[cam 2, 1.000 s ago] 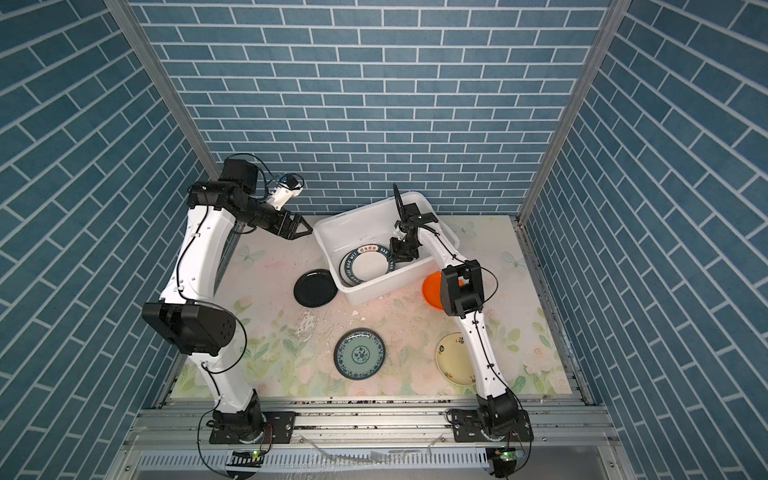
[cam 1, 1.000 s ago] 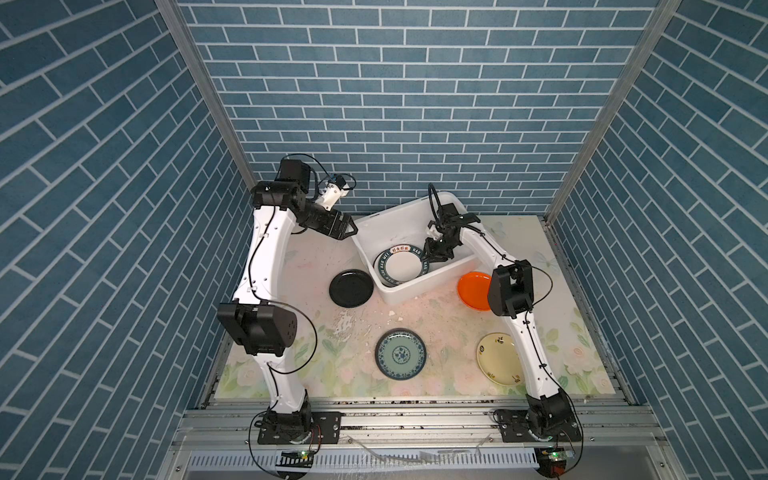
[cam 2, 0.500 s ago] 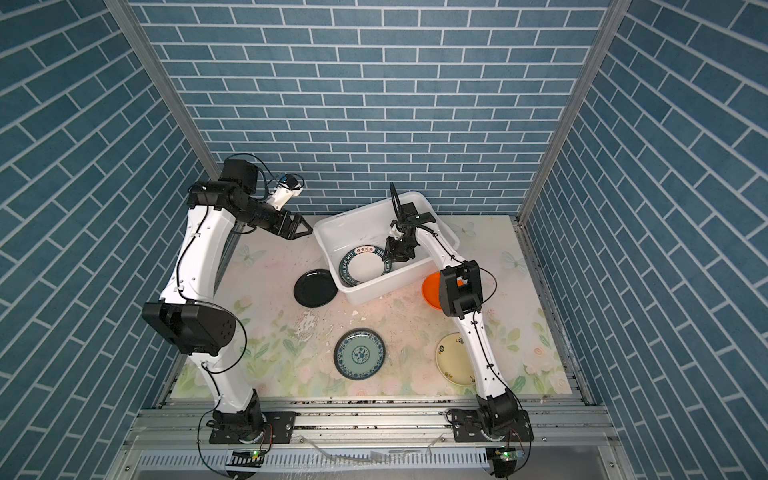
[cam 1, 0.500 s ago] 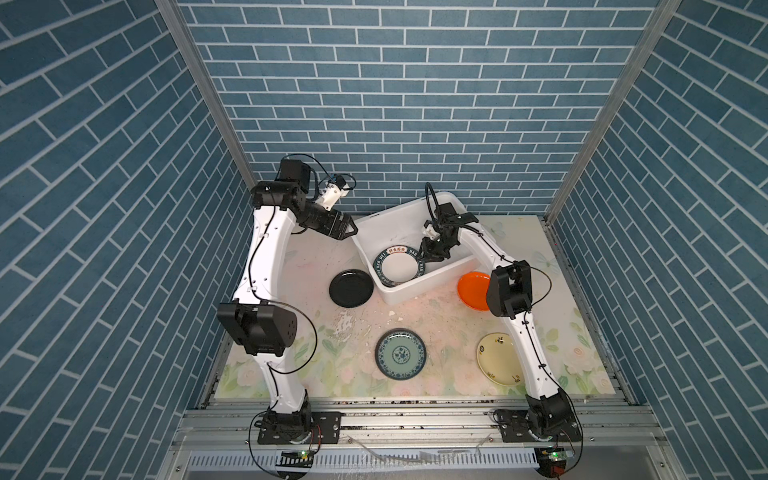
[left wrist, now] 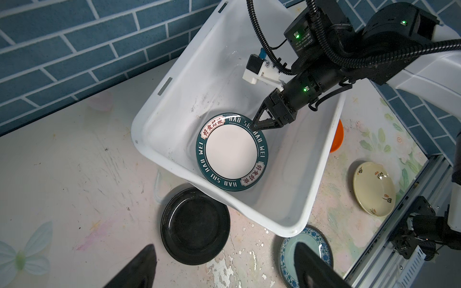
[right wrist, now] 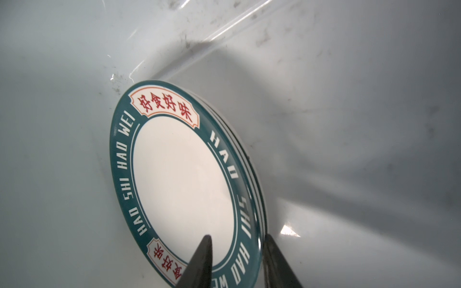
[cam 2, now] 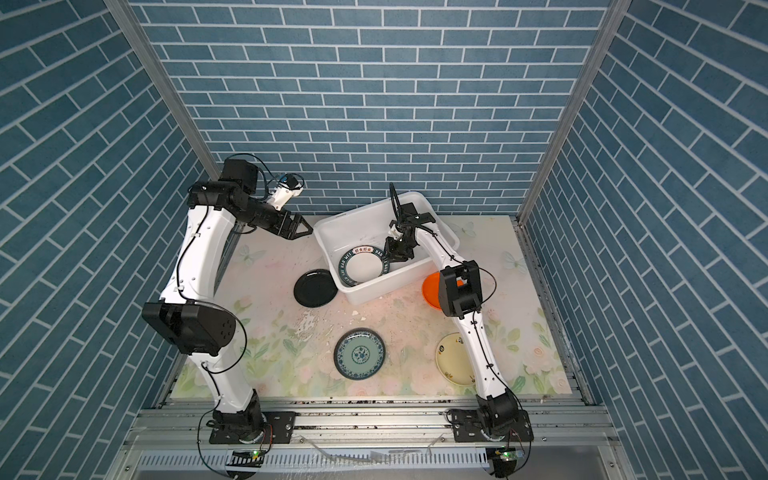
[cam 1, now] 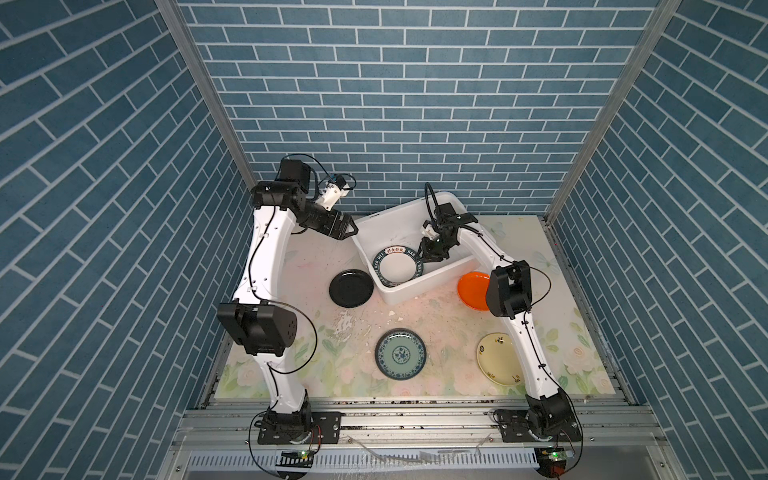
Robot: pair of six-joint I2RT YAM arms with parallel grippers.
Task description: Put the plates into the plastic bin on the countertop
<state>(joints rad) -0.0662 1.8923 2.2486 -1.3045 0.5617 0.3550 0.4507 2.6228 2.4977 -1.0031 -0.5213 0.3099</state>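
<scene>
The white plastic bin [cam 1: 415, 291] [cam 2: 374, 293] [left wrist: 174, 82] stands at the back of the countertop [cam 1: 316, 257]. Inside it lies a white plate with a dark lettered rim [cam 1: 395, 266] [cam 2: 360, 266] [left wrist: 230, 152] [right wrist: 182, 174]. My right gripper [cam 1: 420, 259] [cam 2: 386, 259] [left wrist: 254, 127] [right wrist: 237, 238] reaches into the bin, part open at that plate's rim. My left gripper [cam 1: 347, 228] [cam 2: 303, 230] [left wrist: 224, 245] hangs open and empty beside the bin's left back corner. On the countertop lie a black plate [cam 1: 351, 288] [left wrist: 195, 225], a teal patterned plate [cam 1: 400, 354], a cream plate [cam 1: 496, 359] and an orange plate [cam 1: 471, 286], partly behind my right arm.
A grey metal rail [cam 1: 395, 415] with both arm bases runs along the front edge. Blue brick walls close in the back and both sides. The countertop is chipped in a patch [cam 1: 345, 328] between the black and teal plates. White and dark stripes show under the lettered plate's edge.
My right gripper and the lettered plate have shifted slightly to the left inside the bin. The left arm has not moved.
</scene>
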